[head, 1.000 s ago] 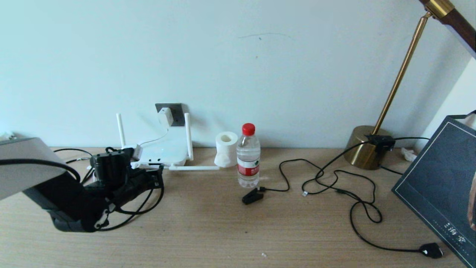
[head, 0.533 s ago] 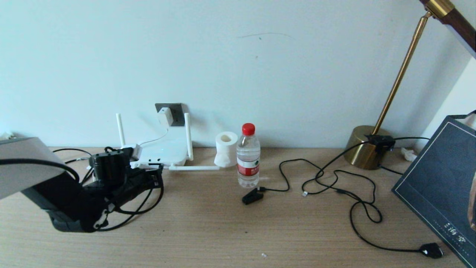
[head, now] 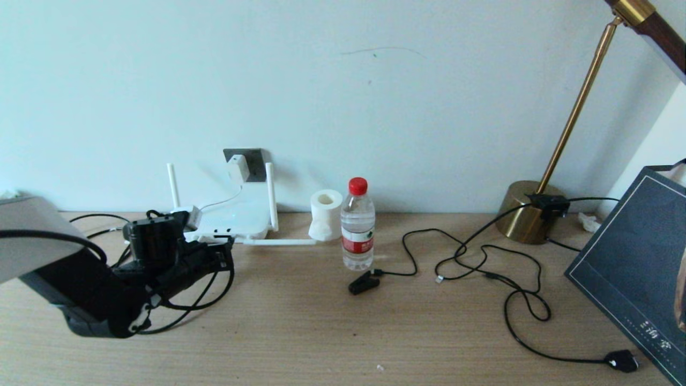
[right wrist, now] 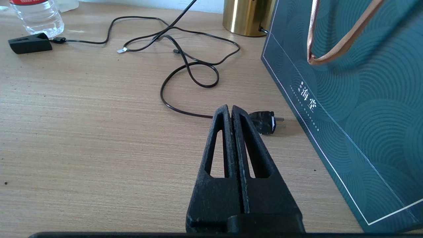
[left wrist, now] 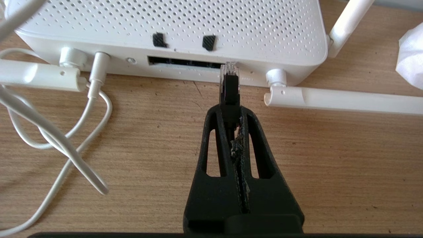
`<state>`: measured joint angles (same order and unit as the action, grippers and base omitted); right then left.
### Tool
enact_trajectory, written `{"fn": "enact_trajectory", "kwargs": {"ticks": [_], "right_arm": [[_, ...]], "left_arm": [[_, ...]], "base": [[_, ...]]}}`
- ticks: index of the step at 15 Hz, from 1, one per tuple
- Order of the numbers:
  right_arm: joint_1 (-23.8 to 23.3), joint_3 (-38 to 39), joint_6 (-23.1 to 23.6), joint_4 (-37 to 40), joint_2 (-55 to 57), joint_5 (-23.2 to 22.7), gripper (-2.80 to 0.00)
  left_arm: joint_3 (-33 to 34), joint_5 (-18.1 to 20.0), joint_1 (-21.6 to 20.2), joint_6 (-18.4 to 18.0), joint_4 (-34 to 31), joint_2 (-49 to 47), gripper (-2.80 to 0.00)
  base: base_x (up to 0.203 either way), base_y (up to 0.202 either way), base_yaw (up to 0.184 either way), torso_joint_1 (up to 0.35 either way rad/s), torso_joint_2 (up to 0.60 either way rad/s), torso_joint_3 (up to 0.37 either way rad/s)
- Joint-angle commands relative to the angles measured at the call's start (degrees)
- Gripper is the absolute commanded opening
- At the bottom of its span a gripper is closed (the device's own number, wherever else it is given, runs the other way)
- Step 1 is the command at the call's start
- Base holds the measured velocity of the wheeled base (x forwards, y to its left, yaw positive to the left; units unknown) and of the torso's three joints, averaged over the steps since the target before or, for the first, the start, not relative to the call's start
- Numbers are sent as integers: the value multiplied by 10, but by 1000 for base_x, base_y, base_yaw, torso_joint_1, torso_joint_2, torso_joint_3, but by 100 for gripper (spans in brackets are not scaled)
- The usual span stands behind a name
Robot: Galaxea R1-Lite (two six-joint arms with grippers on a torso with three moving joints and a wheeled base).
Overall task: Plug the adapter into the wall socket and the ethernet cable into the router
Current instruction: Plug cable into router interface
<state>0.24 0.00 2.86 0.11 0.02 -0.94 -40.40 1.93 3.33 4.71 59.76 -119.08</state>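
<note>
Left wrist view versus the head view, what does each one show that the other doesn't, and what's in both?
Only the left wrist view shows the ethernet cable pinched in the left gripper, its clear tip at the port slot. Only the head view shows the adapter in the wall socket, plus the water bottle and lamp. Both show the router.

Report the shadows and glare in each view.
Head view: an upright antenna of the router throws a faint shadow on the wall; the brass lamp base glints. Left wrist view: a thin shadow runs under the router's edge, ahead of the left gripper shut on the ethernet cable. Right wrist view: the black plug shadows the desk by the shut right gripper.
</note>
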Motion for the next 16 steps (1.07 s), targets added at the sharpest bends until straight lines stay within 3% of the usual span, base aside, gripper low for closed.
{"fn": "enact_trajectory", "kwargs": {"ticks": [1, 16], "right_arm": [[0, 0, 0, 0, 0, -1, -280], [0, 0, 0, 0, 0, -1, -280]], "left_arm": [[1, 0, 0, 0, 3, 5, -280], [3, 2, -4, 0, 4, -5, -280]], "base": [[0, 0, 0, 0, 0, 0], [0, 0, 0, 0, 0, 0]]}}
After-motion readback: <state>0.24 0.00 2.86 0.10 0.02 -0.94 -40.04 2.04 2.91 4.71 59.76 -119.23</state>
